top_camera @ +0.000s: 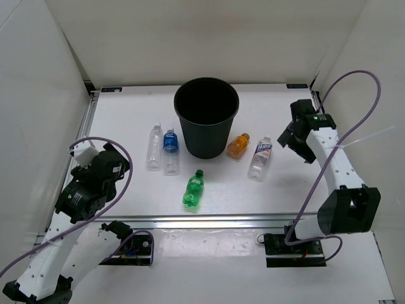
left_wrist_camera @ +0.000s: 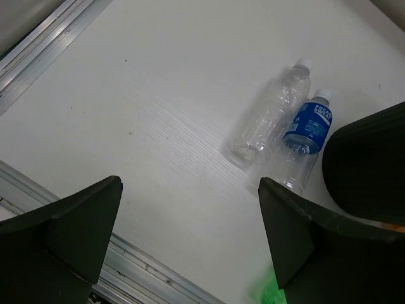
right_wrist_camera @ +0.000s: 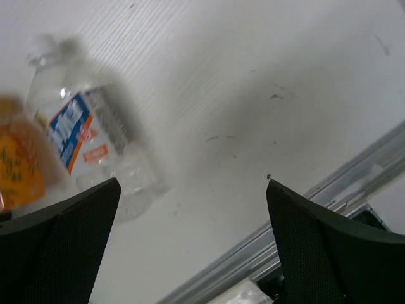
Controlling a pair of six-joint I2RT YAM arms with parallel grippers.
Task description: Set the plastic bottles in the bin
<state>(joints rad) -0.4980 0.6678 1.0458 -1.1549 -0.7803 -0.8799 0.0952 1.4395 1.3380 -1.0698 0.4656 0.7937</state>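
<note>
The black bin (top_camera: 205, 136) stands upright at the middle back of the table. Left of it lie a clear bottle (top_camera: 154, 147) and a blue-labelled bottle (top_camera: 171, 151), side by side. A green bottle (top_camera: 193, 189) lies in front of the bin. To the bin's right are an orange bottle (top_camera: 238, 145) and a white/red/blue-labelled bottle (top_camera: 260, 158). My left gripper (top_camera: 117, 163) hovers open at the near left, empty. My right gripper (top_camera: 296, 140) is open to the right of the labelled bottle (right_wrist_camera: 88, 133), holding nothing.
White walls enclose the table on three sides. An aluminium rail (top_camera: 209, 220) runs along the near edge, and another rail (left_wrist_camera: 44, 38) along the left side. The right arm's purple cable (top_camera: 361, 82) loops above the right wall side.
</note>
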